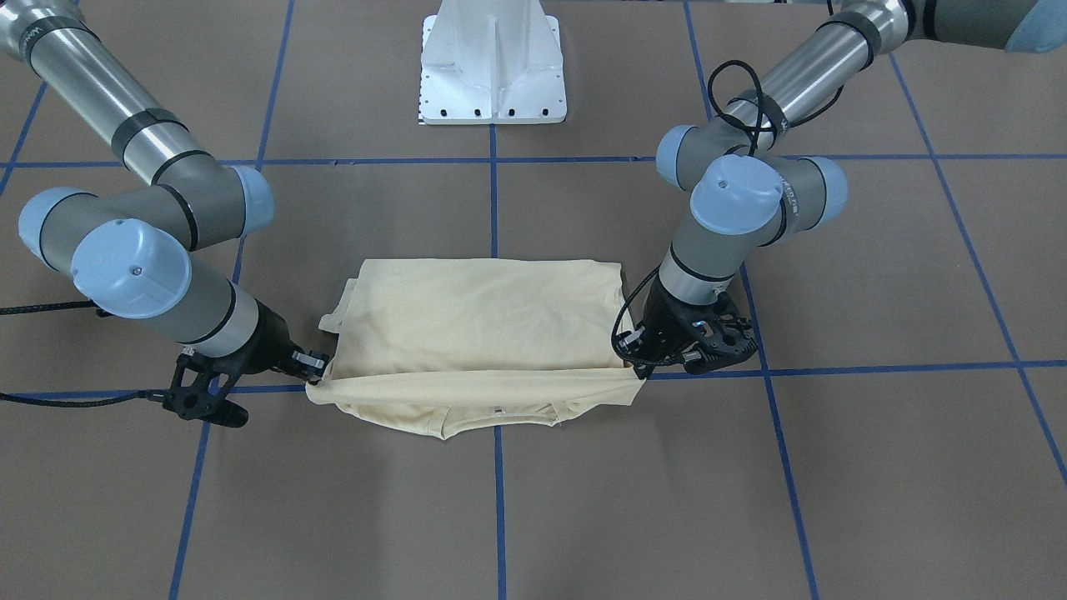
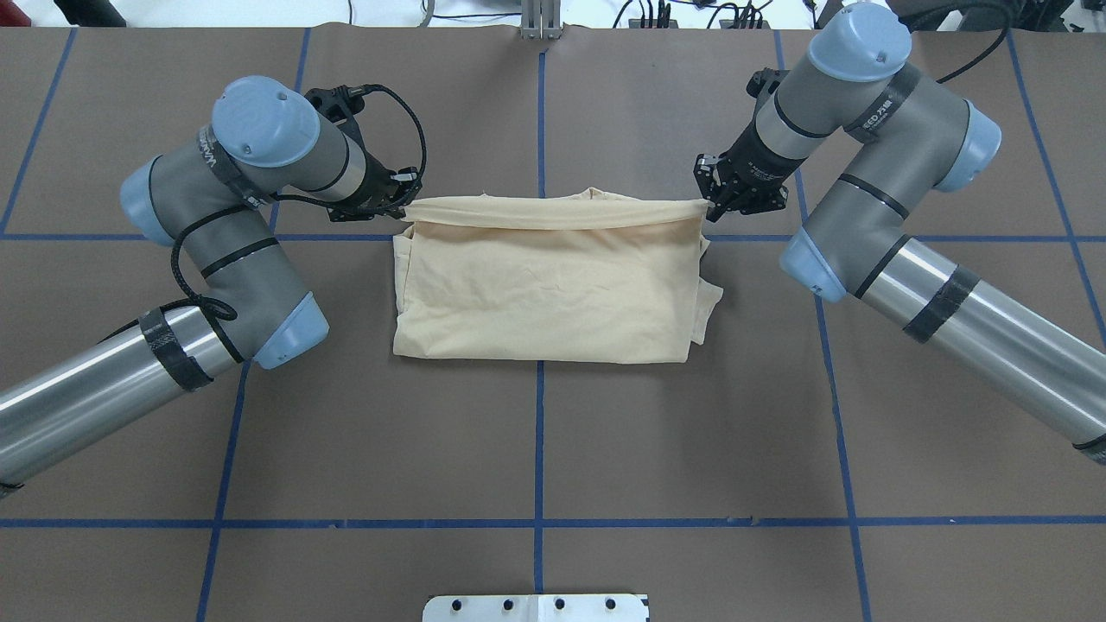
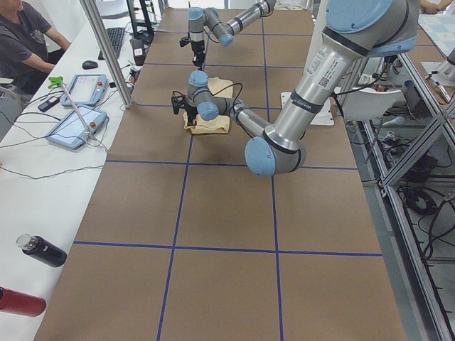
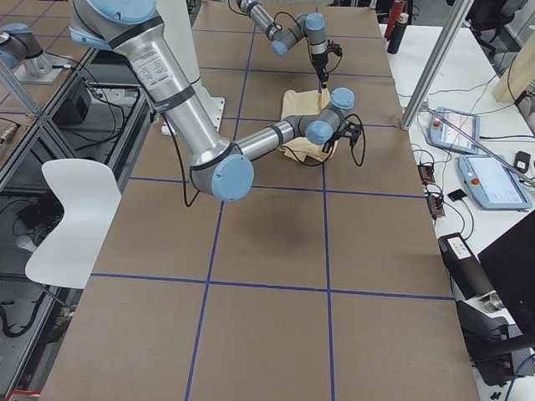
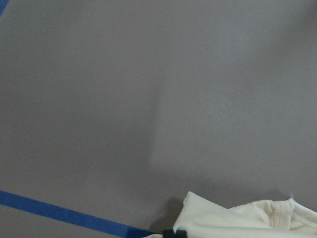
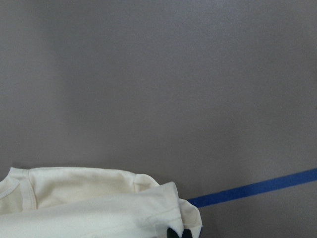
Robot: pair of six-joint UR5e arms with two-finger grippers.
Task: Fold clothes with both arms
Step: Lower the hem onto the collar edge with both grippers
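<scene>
The pale cream shirt (image 1: 483, 317) lies folded into a rectangle in the middle of the table, shown in the overhead view as shirt (image 2: 544, 294). Its edge farthest from the robot's base is raised and pulled into a taut band between the two grippers. My left gripper (image 2: 404, 207) is shut on one end of that band, and appears in the front view as left gripper (image 1: 640, 371). My right gripper (image 2: 708, 206) is shut on the other end, shown in the front view as right gripper (image 1: 319, 375). A small white neck label (image 1: 498, 409) shows under the band. No chest print is visible.
The white pedestal base (image 1: 493, 67) stands at the robot's side of the table. Blue tape lines (image 2: 537, 523) grid the brown tabletop. A seated person (image 3: 25, 42), tablets and bottles (image 3: 43, 250) are at a side desk. A white chair (image 4: 71, 217) stands beside the table.
</scene>
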